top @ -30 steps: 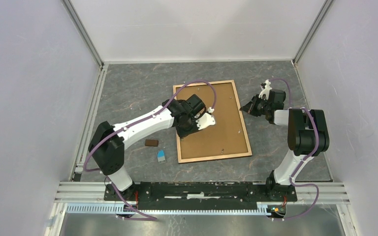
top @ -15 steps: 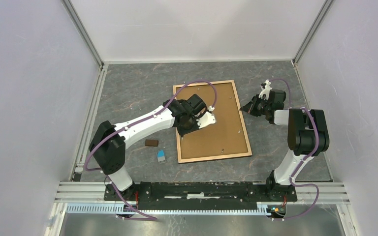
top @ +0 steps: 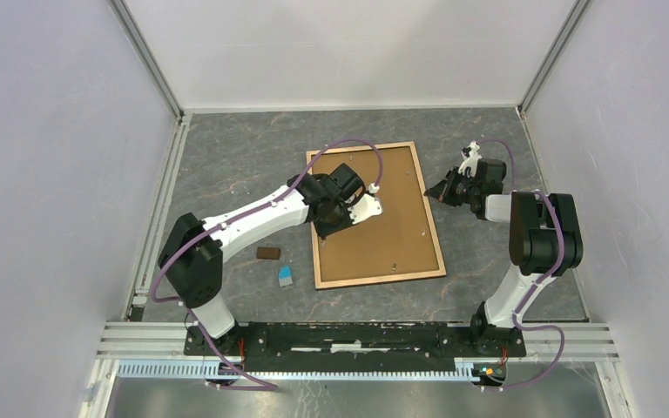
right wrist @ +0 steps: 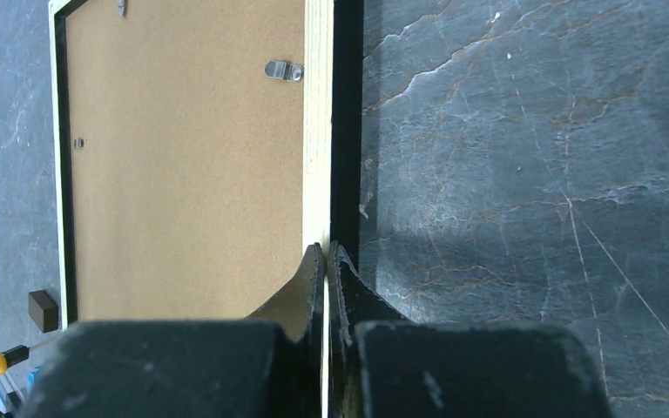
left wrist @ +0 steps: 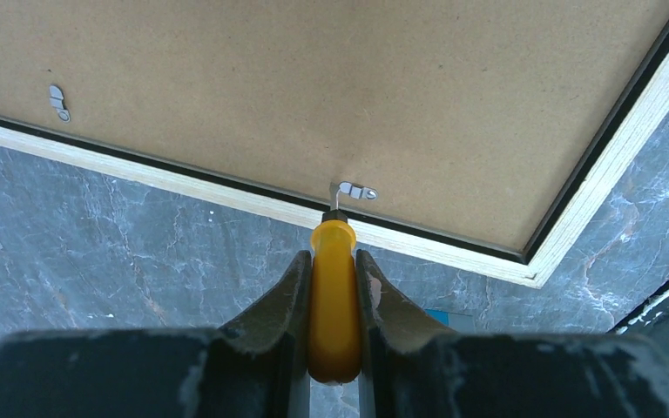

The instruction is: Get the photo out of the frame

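Left wrist view showed me the left gripper [left wrist: 334, 261] clenched on a yellow-handled tool [left wrist: 334, 313]. Its jaws squeezed the handle from both sides so the thin metal tip pointed straight ahead. That tip sat against 1 small metal tab [left wrist: 357, 191] at the edge of the brown backing board [left wrist: 314, 78]. I judged this was the reason for the steep approach from above: the tab had to be swung aside before the board could lift.

The frame [left wrist: 183, 185] lay face down on the table [left wrist: 96, 261], wood rim up. The right gripper [right wrist: 327, 252] was shut on nothing. Its 2 closed fingertips looked set against the frame's outer rim, I believed to brace it against the tool's push.

The photo did not show anywhere; I took it to be inside the frame, under the board. Other tabs were visible along the board's edges, so I judged the job was at an early stage.
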`<state>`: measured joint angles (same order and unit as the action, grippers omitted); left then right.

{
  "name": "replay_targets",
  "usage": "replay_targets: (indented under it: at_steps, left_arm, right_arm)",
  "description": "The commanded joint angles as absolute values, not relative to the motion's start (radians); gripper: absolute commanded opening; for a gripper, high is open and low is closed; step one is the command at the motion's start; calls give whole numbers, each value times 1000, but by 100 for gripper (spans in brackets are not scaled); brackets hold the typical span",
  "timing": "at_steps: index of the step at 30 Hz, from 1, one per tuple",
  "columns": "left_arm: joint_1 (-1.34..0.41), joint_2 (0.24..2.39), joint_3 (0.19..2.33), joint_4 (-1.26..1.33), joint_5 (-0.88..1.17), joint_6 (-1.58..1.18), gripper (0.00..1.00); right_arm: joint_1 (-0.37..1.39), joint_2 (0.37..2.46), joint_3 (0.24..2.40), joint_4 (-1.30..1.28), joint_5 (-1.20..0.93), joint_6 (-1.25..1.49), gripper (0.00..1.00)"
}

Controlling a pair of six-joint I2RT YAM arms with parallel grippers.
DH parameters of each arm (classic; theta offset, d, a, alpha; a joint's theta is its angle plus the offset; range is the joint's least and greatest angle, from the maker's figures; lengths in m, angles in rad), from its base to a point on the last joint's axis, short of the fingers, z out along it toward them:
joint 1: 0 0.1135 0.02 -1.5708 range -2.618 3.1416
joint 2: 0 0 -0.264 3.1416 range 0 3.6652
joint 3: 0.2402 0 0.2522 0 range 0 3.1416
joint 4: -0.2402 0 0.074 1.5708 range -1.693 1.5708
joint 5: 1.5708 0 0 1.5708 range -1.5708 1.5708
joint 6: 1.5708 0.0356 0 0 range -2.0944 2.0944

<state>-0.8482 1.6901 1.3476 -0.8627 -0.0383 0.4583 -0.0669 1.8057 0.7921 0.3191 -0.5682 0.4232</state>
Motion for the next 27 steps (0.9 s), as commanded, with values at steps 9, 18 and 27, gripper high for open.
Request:
replay_targets:
  at_steps: [9,18,27]
  left_arm:
    - [-836,1617,1384,-865,113,388,2]
    - [-836,1620,1354,-875,-37,419,2]
    - [-838,1638,1320,-865,-102,435,2]
  right_arm:
    - [-60,1873,741,132,-506,387,0]
    - [-60,1871,739,132,-507,388,0]
    - [-60,1875,739,132,-505,390,0]
